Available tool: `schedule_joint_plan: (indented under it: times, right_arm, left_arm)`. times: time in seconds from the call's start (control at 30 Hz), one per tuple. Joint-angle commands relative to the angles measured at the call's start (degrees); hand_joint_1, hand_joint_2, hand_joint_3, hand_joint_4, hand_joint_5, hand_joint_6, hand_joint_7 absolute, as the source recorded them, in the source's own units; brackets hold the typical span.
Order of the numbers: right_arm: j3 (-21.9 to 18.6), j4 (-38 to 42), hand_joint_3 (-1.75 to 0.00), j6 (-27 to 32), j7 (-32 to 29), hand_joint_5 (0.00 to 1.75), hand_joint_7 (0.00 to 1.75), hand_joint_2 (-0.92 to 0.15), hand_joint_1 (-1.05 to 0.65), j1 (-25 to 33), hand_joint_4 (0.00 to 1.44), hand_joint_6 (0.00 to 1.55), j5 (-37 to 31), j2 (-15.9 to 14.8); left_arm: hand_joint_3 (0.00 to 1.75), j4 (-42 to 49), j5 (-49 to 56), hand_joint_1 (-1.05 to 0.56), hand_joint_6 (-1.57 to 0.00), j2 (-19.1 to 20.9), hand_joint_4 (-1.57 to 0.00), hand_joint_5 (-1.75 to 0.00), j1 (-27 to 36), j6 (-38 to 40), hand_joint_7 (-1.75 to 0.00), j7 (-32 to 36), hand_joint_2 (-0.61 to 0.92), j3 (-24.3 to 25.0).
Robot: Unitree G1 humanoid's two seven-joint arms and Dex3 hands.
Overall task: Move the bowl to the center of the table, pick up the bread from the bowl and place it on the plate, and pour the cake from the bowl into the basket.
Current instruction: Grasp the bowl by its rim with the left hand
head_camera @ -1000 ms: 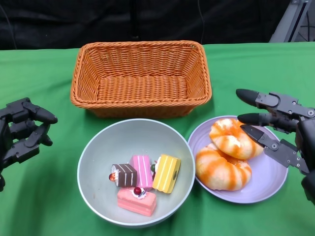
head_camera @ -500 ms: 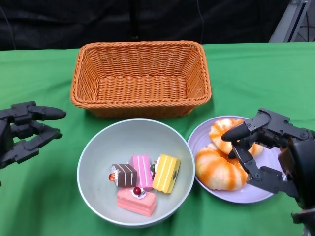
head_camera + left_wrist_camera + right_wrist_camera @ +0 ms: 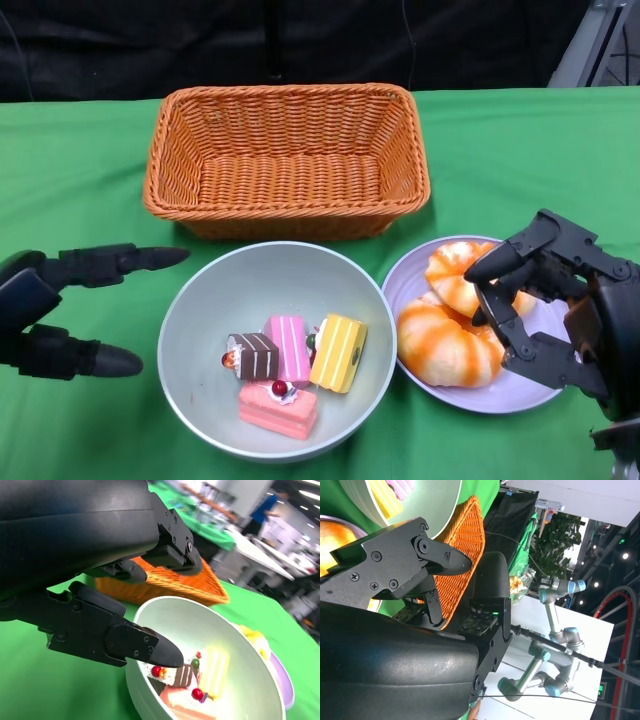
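— Left hand (image 3: 60,312) is open and empty, just beside the bowl (image 3: 200,300); right hand (image 3: 560,310), also empty, hovers over the bread (image 3: 450,345) on the plate (image 3: 560,385).

— One weak grip on the rim could spill the cakes (image 3: 290,365) short of the basket (image 3: 285,150), behind the bowl.

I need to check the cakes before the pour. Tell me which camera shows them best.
The head view: all four cakes lie unobstructed inside the bowl. The left wrist view shows them close but blurred, partly behind the left hand. The right wrist view catches only a yellow and pink sliver.
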Motion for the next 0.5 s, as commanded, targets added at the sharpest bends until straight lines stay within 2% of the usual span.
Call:
schedule_joint_plan:
  times: [0.03,0.13,0.2,0.3,0.37,0.5]
  right_arm:
    - [-0.76,0.34,-0.8,0.89,-0.23,1.52,1.35,-0.68,-0.11,-0.69,0.69,0.61,1.31,0.39]
    - [-0.88,0.36,-0.79,1.31,-0.26,1.52,1.34,-0.67,-0.12,-0.88,0.68,0.6,1.54,0.53]
    - [-1.04,0.5,-0.79,1.55,-0.11,1.52,1.34,-0.67,-0.12,-1.06,0.68,0.6,1.98,0.6]
    - [-1.16,0.5,-0.78,1.98,0.05,1.52,1.33,-0.67,-0.12,-1.2,0.69,0.61,2.61,0.67]
    - [-1.26,0.41,-0.78,2.58,0.14,1.53,1.33,-0.68,-0.12,-1.31,0.68,0.6,3.08,0.65]
    - [-1.52,0.64,-0.77,3.29,0.23,1.54,1.33,-0.68,-0.11,-1.64,0.68,0.6,4.32,1.11]
  left_arm:
    - [0.02,-0.84,2.77,-0.73,-0.29,2.76,-0.33,-0.01,1.21,-6.68,0.0,1.82,0.92,-0.19]
    - [0.02,0.55,5.47,-0.72,-0.32,3.01,-0.39,-0.03,0.67,-13.24,-0.01,4.24,0.92,0.37]
    - [0.01,2.31,7.36,-0.7,-0.38,2.45,-0.46,-0.05,0.27,-19.37,-0.03,5.95,0.91,1.47]
    - [0.0,3.63,9.8,-0.67,-0.46,2.04,-0.55,-0.06,-0.06,-24.16,-0.03,8.15,0.91,2.06]
    - [0.0,2.14,11.26,-0.62,-0.57,2.0,-0.67,-0.07,0.46,-25.5,-0.04,9.53,0.91,1.38]
    - [0.01,0.11,16.04,-0.6,-0.68,2.31,-0.79,-0.07,0.88,-25.71,-0.04,12.44,0.92,0.47]
